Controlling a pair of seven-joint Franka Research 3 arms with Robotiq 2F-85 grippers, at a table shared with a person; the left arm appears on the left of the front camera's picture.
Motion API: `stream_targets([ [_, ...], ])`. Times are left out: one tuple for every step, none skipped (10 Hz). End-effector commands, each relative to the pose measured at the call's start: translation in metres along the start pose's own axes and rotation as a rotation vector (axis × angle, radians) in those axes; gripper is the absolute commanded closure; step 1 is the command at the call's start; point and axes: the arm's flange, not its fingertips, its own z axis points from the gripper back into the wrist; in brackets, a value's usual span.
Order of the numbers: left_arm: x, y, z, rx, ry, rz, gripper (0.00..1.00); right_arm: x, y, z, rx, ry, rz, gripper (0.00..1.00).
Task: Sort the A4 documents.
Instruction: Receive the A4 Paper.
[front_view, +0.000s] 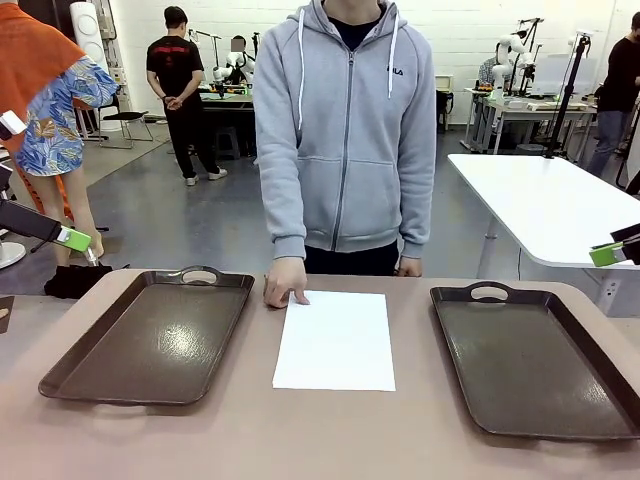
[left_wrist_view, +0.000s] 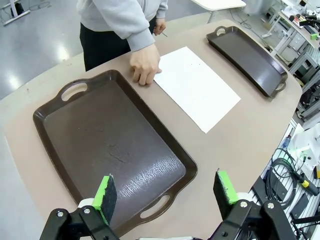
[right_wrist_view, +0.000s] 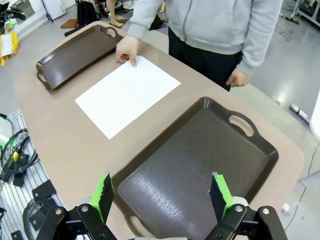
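One white A4 document (front_view: 335, 340) lies flat in the middle of the table between two dark brown trays; the same document (left_wrist_view: 196, 87) lies past the left tray in the left wrist view, and the document (right_wrist_view: 127, 94) in the right wrist view. A person's hand (front_view: 285, 282) rests on its far left corner. My left gripper (left_wrist_view: 166, 192) hovers open above the near end of the left tray (left_wrist_view: 110, 145), nothing between its fingers. My right gripper (right_wrist_view: 162, 195) hangs open over the right tray (right_wrist_view: 200, 165), also empty. In the front view a green pad of the left gripper (front_view: 72, 238) and of the right gripper (front_view: 606, 253) show at the picture's edges.
The left tray (front_view: 150, 340) and right tray (front_view: 530, 360) are both empty. The person in a grey hoodie (front_view: 345, 130) stands at the far edge, the other hand (right_wrist_view: 237, 78) hanging by the side. Cables (left_wrist_view: 290, 172) lie beside the table. A white table (front_view: 560, 200) stands behind right.
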Motion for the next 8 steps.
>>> stream_targets([
  [0.0,-0.0002,0.0009,-0.01,-0.01,-0.001,0.0,-0.0004,-0.0007,-0.0025,0.016,-0.006,0.002,0.0],
  [0.0,-0.0002,0.0009,-0.01,-0.01,-0.001,0.0,-0.0004,-0.0007,-0.0025,0.016,-0.006,0.002,0.0],
  [0.0,-0.0002,0.0009,-0.01,-0.01,-0.001,0.0,-0.0004,-0.0007,-0.0025,0.016,-0.006,0.002,0.0],
  [0.0,-0.0002,0.0009,-0.01,-0.01,-0.001,0.0,-0.0004,-0.0007,-0.0025,0.016,-0.006,0.002,0.0],
  [0.0,-0.0002,0.0009,-0.01,-0.01,-0.001,0.0,-0.0004,-0.0007,-0.0025,0.016,-0.006,0.002,0.0],
  [0.0,-0.0002,0.0009,-0.01,-0.01,-0.001,0.0,-0.0004,-0.0007,-0.0025,0.016,-0.006,0.002,0.0],
  [0.0,-0.0002,0.0009,-0.01,-0.01,-0.001,0.0,-0.0004,-0.0007,-0.0025,0.016,-0.006,0.002,0.0],
  [0.0,-0.0002,0.0009,-0.01,-0.01,-0.001,0.0,-0.0004,-0.0007,-0.0025,0.016,-0.006,0.002,0.0],
])
